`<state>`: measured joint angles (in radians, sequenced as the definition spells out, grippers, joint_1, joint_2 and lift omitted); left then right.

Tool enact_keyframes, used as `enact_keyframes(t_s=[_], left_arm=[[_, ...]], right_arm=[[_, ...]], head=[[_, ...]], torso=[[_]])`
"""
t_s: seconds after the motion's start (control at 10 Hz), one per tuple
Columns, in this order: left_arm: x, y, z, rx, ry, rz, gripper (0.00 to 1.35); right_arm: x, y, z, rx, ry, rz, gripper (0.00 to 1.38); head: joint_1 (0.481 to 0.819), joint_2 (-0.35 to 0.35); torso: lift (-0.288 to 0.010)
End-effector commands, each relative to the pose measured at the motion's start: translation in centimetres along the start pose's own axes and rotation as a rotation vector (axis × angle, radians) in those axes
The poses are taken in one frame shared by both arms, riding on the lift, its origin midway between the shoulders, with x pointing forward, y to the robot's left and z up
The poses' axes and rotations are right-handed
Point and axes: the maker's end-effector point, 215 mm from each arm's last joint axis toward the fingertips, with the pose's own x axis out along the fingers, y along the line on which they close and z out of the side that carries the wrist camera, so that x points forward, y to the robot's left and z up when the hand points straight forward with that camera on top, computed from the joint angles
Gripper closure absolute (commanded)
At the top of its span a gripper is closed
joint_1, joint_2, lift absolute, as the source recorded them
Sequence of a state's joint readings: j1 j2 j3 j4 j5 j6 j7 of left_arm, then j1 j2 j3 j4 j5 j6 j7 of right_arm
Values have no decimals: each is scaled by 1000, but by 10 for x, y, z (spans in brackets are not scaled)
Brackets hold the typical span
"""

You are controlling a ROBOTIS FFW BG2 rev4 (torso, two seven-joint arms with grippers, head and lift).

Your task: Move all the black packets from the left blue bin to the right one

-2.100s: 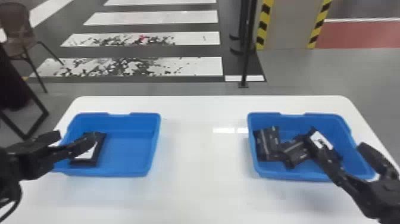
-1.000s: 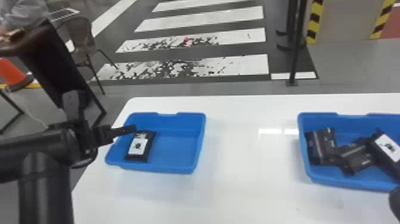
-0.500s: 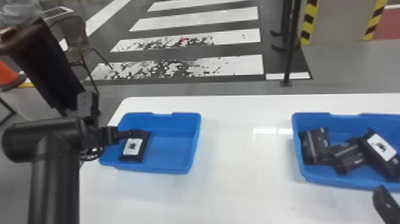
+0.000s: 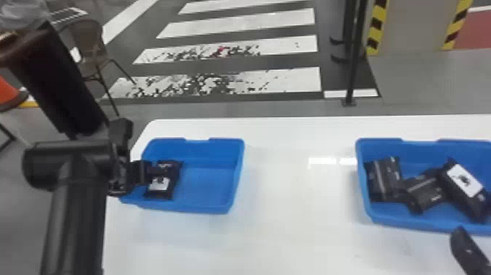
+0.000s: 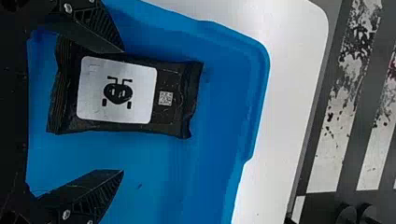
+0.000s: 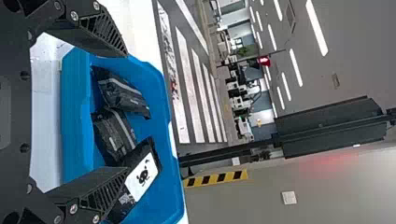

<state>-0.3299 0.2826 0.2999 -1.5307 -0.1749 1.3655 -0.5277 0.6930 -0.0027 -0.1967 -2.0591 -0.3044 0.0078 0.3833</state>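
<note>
My left gripper is at the left side of the left blue bin, over the black packet lying there. In the left wrist view, my left gripper is open; one fingertip is at a long edge of the packet, the other over bare bin floor. My right gripper is in front of the right blue bin. In the right wrist view, my right gripper stands open with nothing held. That bin holds three black packets, one with a white label facing up.
Both bins stand on a white table, with a wide stretch of tabletop between them. Past the table are a chair, a black pole and a striped floor.
The head view has turned left. My left gripper has moved down toward the packet in the left bin. My right gripper has drawn back from the right bin toward the front.
</note>
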Motion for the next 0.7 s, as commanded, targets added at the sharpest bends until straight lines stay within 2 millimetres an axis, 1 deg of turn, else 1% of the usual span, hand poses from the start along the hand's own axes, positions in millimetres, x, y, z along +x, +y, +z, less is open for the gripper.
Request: enact_keyframes(t_s=[0.0, 0.1, 0.3, 0.4, 0.5, 0.6], left_arm=[[5, 6, -7, -11, 28, 18, 125], [11, 10, -13, -23, 55, 27, 140], [18, 13, -8, -44, 67, 33, 154], [19, 17, -8, -52, 69, 39, 222], [21, 22, -13, -69, 77, 42, 386], [24, 26, -19, -89, 90, 48, 637]], right_arm=[[1, 0, -3, 11, 6, 2, 170], [2, 1, -6, 23, 10, 6, 170], [4, 0, -12, 40, 18, 8, 177], [4, 1, -15, 47, 24, 9, 177], [4, 0, -17, 47, 29, 8, 177], [4, 1, -19, 56, 33, 10, 177]], head=[[695, 236], [695, 241], [695, 252], [695, 255], [695, 257], [695, 261]], torso=[[-139], [-139], [-139], [-139], [-139], [-139]])
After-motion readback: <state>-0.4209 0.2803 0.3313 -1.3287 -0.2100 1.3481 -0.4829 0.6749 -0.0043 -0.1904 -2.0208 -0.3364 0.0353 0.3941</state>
